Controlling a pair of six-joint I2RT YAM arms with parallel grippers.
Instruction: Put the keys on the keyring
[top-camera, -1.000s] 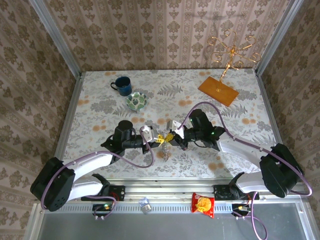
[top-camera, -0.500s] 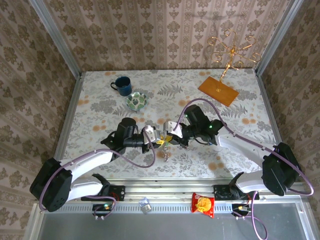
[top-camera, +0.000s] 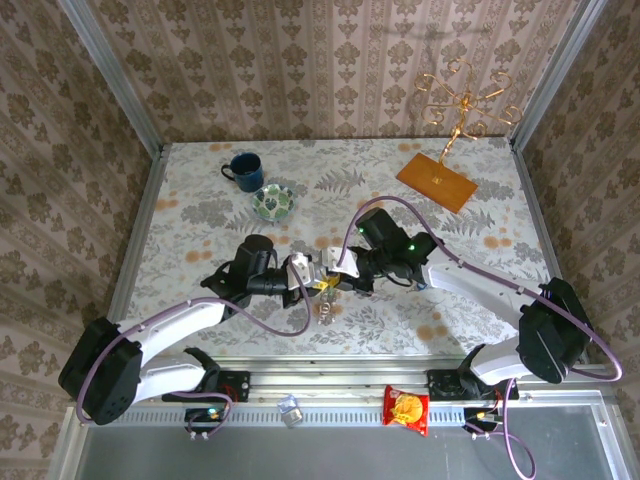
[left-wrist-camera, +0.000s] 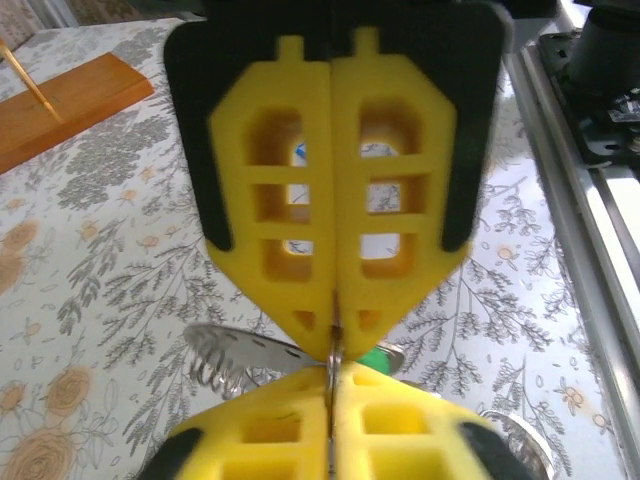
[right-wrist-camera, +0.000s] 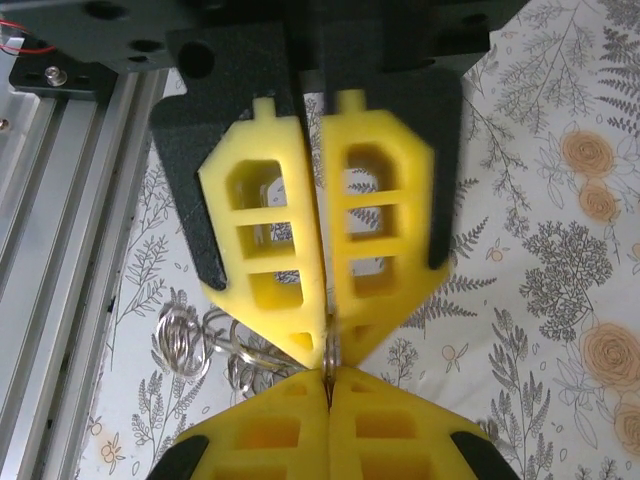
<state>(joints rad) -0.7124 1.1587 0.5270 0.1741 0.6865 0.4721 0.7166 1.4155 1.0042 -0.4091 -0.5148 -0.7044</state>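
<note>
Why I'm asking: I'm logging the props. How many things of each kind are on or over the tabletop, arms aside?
Mug: 1
Bowl: 1
Gold stand on wooden base: 1
Bunch of keys: 1, single keys too hidden to count
Total: 4

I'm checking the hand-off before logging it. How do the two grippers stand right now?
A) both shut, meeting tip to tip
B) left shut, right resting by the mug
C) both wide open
A: the left gripper and right gripper each show yellow jaws pressed together, with the tips meeting mid-table.
</note>
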